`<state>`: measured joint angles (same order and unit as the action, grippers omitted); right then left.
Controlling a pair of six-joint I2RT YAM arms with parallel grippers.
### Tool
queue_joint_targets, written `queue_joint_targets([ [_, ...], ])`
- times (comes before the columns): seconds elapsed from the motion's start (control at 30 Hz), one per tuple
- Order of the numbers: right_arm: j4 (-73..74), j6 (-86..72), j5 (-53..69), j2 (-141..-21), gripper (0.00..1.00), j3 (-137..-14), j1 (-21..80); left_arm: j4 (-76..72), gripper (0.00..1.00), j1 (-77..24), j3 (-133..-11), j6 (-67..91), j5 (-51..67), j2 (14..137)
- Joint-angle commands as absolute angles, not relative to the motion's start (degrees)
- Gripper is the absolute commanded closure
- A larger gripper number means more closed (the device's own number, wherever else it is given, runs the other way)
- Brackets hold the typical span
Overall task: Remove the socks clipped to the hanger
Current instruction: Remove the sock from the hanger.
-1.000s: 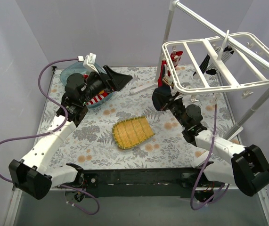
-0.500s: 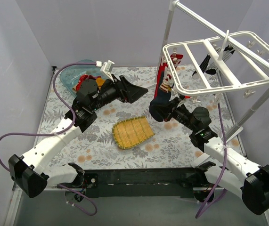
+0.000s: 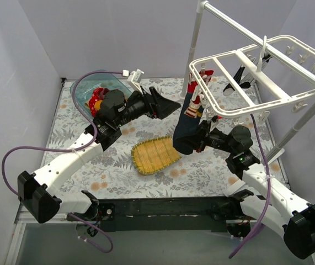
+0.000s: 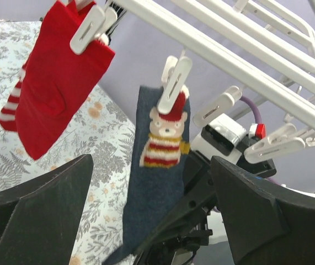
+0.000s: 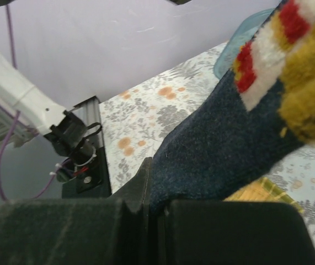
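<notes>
From the white hanger [image 3: 245, 83] a navy sock [image 3: 186, 130] with a bear motif hangs by one clip [image 4: 174, 77]. My right gripper [image 3: 193, 144] is shut on that sock's lower end, with the navy fabric [image 5: 223, 149] pinched between the jaws [image 5: 156, 221]. My left gripper [image 3: 171, 105] is open, level with the hanger's left edge. Its fingers [image 4: 36, 215] frame the navy sock [image 4: 157, 182] without touching it. A red sock [image 4: 52, 99] and a red-and-white striped sock [image 4: 11, 107] hang clipped to the left of it. Black socks [image 3: 245, 74] hang farther back.
A yellow woven mat [image 3: 154, 154] lies mid-table under the right gripper. A blue basin [image 3: 96, 85] at the back left holds socks [image 3: 95, 99]. The white pole stand [image 3: 193, 44] rises behind the hanger. Purple walls close in the table.
My left arm has swung right from the basin toward the hanger. My right gripper has drawn the navy sock toward the front of the table, stretching it from its clip.
</notes>
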<state>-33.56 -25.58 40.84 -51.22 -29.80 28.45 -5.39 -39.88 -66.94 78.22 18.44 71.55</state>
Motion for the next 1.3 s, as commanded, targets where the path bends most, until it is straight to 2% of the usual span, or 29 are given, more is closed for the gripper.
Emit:
queue_joint_targets([
  [0.0, -39.4, -31.6, 48.3, -50.0, 0.99, -32.0, 28.0, -7.9, 0.13, -40.2, -71.1, 78.3, 19.2, 73.6],
  [0.23, -47.6, -39.9, 51.1, -49.7, 0.99, -30.3, 27.8, -9.8, 0.17, -40.2, -75.8, 78.4, 19.9, 78.7],
  [0.37, -51.7, -44.5, 51.5, -49.8, 0.99, -29.5, 27.6, -13.0, 0.19, -39.6, -78.8, 80.0, 24.1, 82.3],
  [0.6, -58.0, -50.3, 51.9, -51.0, 0.99, -28.7, 27.6, -22.4, 0.2, -37.8, -79.8, 88.0, 32.3, 85.9],
  [0.97, -69.2, -59.2, 51.7, -52.9, 0.99, -27.2, 27.6, -30.5, 0.23, -37.4, -80.2, 96.0, 36.4, 90.5],
  [1.27, -69.9, -60.6, 51.1, -52.4, 0.99, -26.9, 27.6, -36.6, 0.26, -37.4, -80.5, 103.1, 37.3, 93.7],
])
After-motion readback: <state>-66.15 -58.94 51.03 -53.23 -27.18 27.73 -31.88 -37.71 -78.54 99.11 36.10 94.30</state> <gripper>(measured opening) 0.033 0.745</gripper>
